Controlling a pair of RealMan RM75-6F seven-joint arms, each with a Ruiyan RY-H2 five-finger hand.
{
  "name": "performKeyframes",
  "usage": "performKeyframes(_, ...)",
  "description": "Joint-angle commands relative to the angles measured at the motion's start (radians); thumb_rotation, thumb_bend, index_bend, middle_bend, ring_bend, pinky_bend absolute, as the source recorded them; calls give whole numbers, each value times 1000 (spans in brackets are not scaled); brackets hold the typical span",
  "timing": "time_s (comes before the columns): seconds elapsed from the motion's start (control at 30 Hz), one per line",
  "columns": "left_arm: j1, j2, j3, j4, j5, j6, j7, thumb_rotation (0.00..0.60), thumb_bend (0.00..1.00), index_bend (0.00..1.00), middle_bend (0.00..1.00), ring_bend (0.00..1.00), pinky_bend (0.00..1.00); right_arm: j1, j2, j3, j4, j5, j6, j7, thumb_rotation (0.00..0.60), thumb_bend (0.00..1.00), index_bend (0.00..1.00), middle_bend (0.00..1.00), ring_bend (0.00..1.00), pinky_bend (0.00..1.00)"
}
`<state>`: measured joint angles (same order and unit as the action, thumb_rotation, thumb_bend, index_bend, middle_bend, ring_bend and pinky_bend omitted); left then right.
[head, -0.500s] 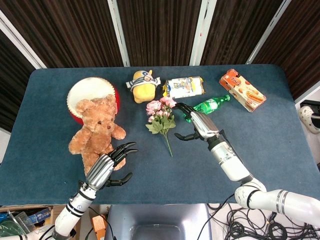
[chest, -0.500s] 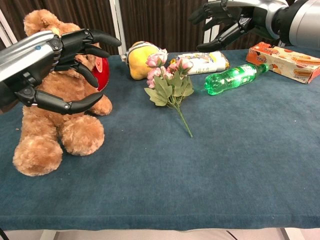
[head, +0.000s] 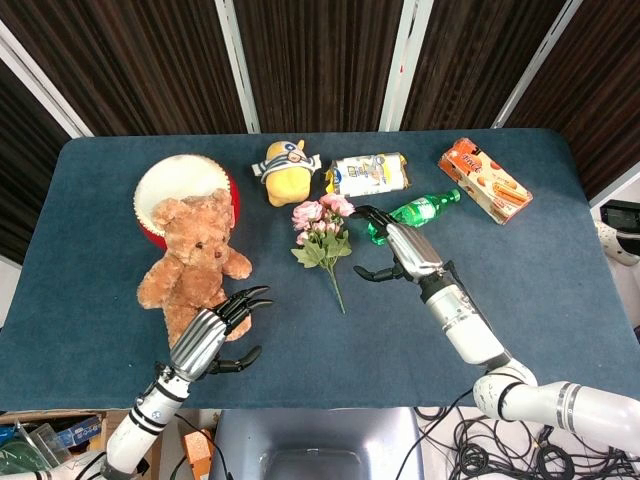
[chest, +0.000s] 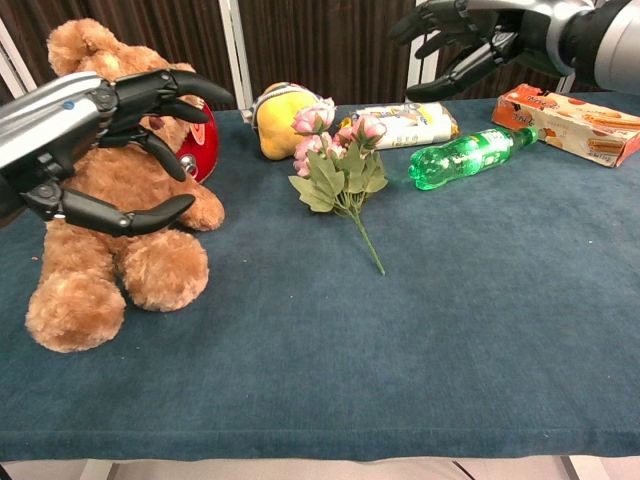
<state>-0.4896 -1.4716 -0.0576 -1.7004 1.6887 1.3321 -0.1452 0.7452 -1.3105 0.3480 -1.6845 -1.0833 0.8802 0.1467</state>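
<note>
Head view: bunch of flowers (head: 323, 240), pink blooms over green leaves and a thin stem, lies flat on the table (head: 560, 260) just left of the green bottle (head: 415, 213); right hand (head: 400, 250) hovers beside the stem, fingers spread, holding nothing; left hand (head: 215, 330), likewise spread and empty, sits at the teddy bear (head: 195, 262).

Chest view: right hand (chest: 455, 35) hangs above the bottle (chest: 470, 155), so a low reach could, in my judgement, knock it rolling or crush the blooms (chest: 335, 150).

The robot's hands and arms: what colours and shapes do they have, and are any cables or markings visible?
Both the left hand and the right hand have silver-grey metal backs and slim black fingers with pointed tips. The forearms are white and rounded, with dark bands at the joints. A small blue dot shows on the left hand in the chest view. Black cables lie beneath the right arm.
</note>
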Motion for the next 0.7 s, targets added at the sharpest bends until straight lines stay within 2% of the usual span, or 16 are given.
performKeyframes(0.03,48,53,25,-22,-5,49,50,600,352,214,116,141,398,-61,49,-33,-44,-70,75,1,600,180,210,111,105,320)
performKeyframes(0.2,123,121,44,-54,-30,124,154,600,351,221,112,129,392,-154,138,-110,-83,-177,162,-18,600,180,210,111,105,294)
performKeyframes(0.33,202,157,41,-103,-86,208,260,600,353,236,99,111,309,-268,227,-212,-111,-289,266,-48,600,180,215,112,105,258)
performKeyframes(0.53,279,137,5,-93,-121,327,368,600,353,268,87,89,289,-430,315,-353,-79,-435,415,-7,600,180,238,112,105,238)
performKeyframes(0.7,311,86,-33,-90,-205,352,421,600,348,277,57,58,262,-511,367,-421,-55,-474,464,19,600,176,241,113,105,225)
